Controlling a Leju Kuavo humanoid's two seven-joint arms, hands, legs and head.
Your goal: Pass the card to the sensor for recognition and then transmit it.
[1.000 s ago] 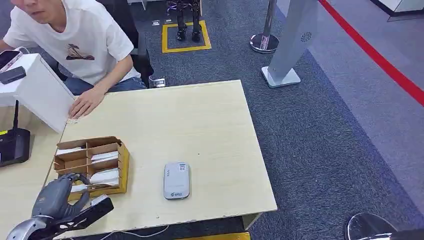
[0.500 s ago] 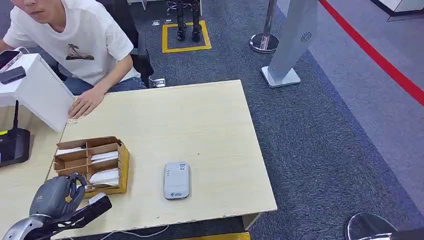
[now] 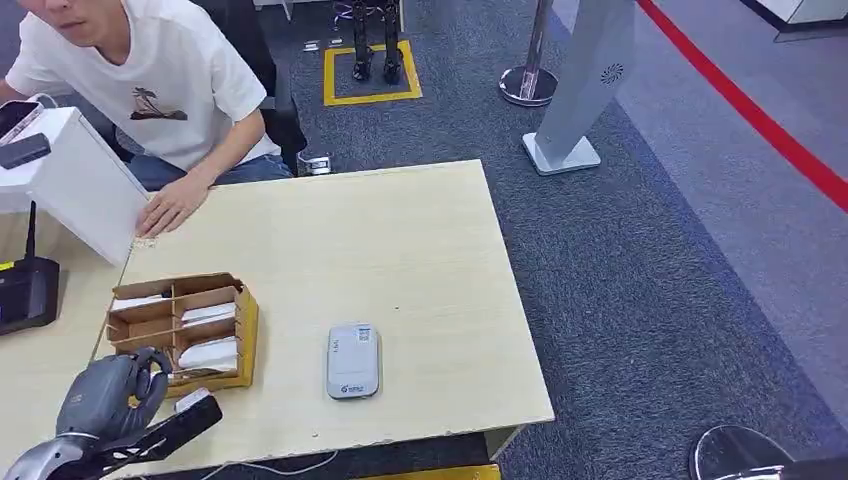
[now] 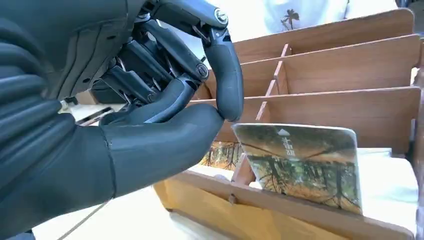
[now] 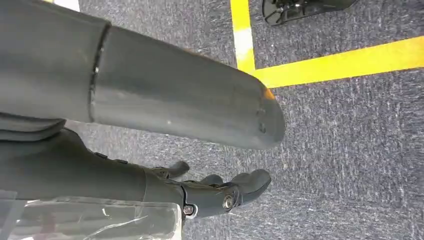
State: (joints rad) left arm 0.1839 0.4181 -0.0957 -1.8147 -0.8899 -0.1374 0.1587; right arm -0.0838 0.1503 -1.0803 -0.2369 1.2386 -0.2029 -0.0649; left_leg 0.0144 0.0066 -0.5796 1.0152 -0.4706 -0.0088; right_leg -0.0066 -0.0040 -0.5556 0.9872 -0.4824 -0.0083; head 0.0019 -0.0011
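Observation:
A card (image 4: 305,165) printed with a forest picture stands tilted in the near compartment of the brown cardboard card box (image 3: 245,335), (image 4: 345,55). My left hand (image 3: 112,395), (image 4: 150,125) is at the box's near corner, thumb and a fingertip (image 4: 231,100) closed together on the card's upper corner. The sensor (image 3: 353,361), a flat grey-white device, lies on the table to the right of the box, apart from the hand. My right hand (image 5: 220,192) hangs beside me over the carpet, fingers loosely apart and holding nothing.
A person in a white shirt sits at the far left with a hand (image 3: 172,207) on the wooden table (image 3: 400,240). A white box (image 3: 75,180) and a black device (image 3: 25,292) stand at the left. Other white cards (image 3: 210,313) lie in the box.
My left hand has risen a little. The sensor, the box and the person's hand have stayed put.

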